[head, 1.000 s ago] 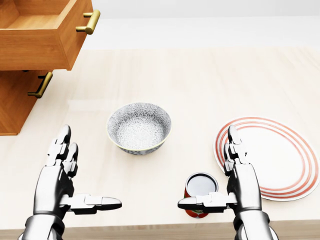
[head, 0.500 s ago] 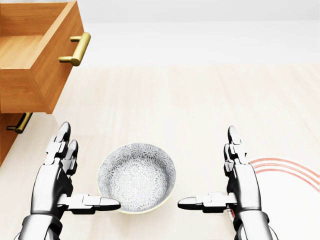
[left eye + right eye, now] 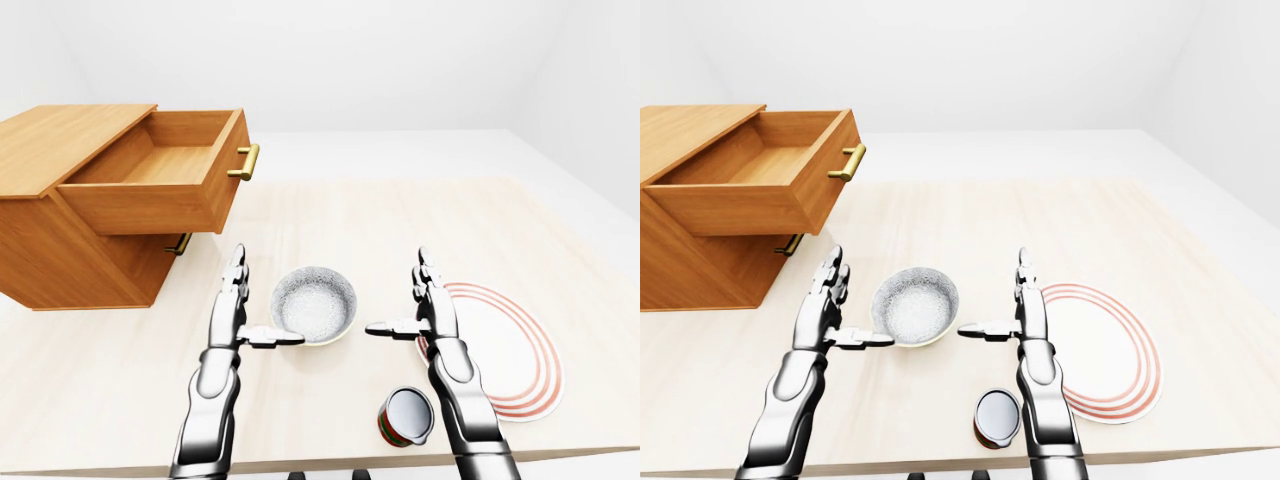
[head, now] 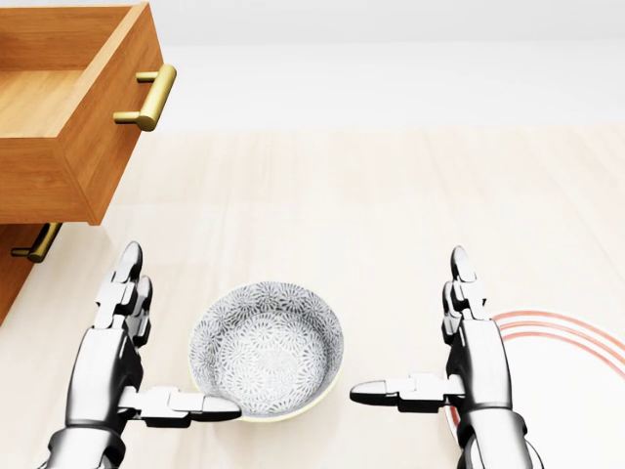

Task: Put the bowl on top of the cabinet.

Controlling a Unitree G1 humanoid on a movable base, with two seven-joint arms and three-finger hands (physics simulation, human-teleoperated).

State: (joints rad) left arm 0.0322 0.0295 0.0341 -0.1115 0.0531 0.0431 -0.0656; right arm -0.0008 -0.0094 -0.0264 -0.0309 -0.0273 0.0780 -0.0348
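Note:
A grey-and-white patterned bowl stands upright on the pale wooden table, low in the head view. My left hand is open at the bowl's left, its thumb reaching across the bowl's near rim. My right hand is open a short way to the bowl's right, not touching it. The wooden cabinet stands at the left of the left-eye view, with its flat top bare. Its upper drawer is pulled out and holds nothing.
A white plate with red rings lies on the table right of my right hand. A red can stands near the table's bottom edge by my right forearm. The open drawer's brass handle juts out over the table, above the lower drawer's handle.
The whole picture slid downward, so the camera moved. The bowl now lies between my hands, and the can dropped out of the head view. Both hands sank slightly and stayed open.

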